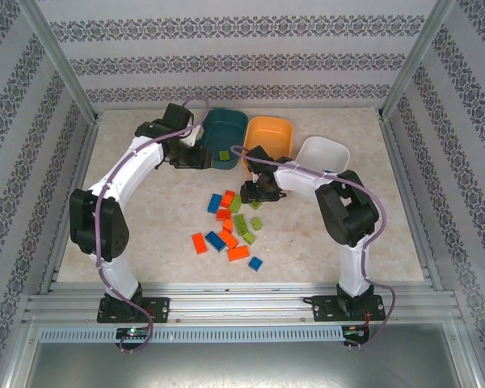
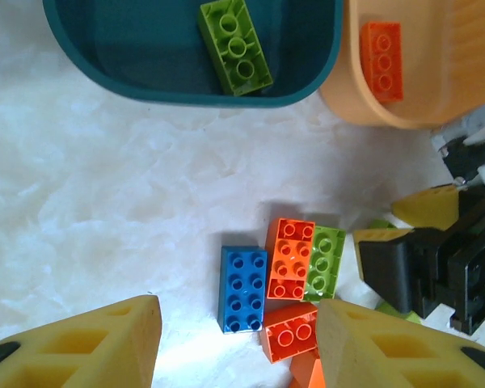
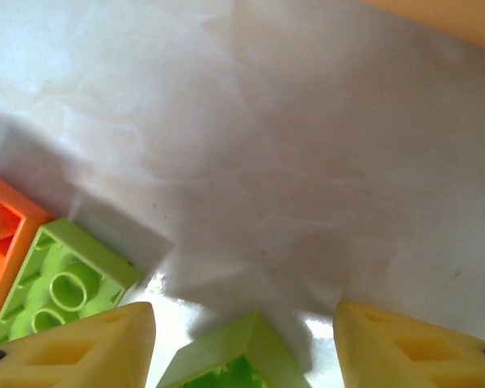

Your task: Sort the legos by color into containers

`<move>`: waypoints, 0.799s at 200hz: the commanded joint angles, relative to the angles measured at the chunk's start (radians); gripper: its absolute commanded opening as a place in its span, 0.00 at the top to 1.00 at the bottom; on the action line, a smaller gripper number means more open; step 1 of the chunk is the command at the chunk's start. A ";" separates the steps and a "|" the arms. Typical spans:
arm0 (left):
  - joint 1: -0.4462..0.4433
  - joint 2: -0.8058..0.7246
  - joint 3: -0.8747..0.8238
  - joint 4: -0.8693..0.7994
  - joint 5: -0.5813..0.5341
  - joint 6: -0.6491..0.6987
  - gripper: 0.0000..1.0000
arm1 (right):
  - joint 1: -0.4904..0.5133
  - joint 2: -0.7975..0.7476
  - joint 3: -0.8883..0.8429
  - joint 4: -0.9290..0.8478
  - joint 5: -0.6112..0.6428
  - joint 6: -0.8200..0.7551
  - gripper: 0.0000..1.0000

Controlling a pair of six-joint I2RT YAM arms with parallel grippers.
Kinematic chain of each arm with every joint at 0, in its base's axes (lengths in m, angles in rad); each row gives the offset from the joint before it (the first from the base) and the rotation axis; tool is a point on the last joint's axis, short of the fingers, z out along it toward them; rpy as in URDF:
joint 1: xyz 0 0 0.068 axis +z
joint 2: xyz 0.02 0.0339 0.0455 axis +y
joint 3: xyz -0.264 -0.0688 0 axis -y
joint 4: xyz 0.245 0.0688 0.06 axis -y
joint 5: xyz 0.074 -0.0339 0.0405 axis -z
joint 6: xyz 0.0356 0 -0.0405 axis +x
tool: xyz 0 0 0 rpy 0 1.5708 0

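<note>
3 trays stand in a row toward the far edge of the worktop (image 1: pixel 170 242). The teal tray (image 1: pixel 226 128) is leftmost, the orange tray (image 1: pixel 268 133) is close against it, and the white tray (image 1: pixel 323 153) is just beside that, nearer the right edge. The teal tray carries 1 lime green brick (image 2: pixel 236 47) by its near wall, and the orange tray holds 1 orange-red brick (image 2: pixel 384 61). The loose legos (image 1: pixel 230 225) lie clustered at the middle of the worktop, with bare surface running out to the left, right and near edges. The left gripper (image 2: pixel 234 323) hangs released by the teal tray's near rim, its 2 fingers wide apart. The right gripper (image 3: pixel 244 315) sits low at the far end of the cluster, in front of the orange tray. Its fingers are spread on either side of a loose green brick (image 3: pixel 234 362), and a gap on the brick's right side shows they are not clamped on it.
</note>
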 commanded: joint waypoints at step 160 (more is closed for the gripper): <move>0.063 -0.095 -0.168 0.122 0.061 -0.009 0.45 | -0.046 -0.057 0.098 -0.208 -0.073 -0.143 0.36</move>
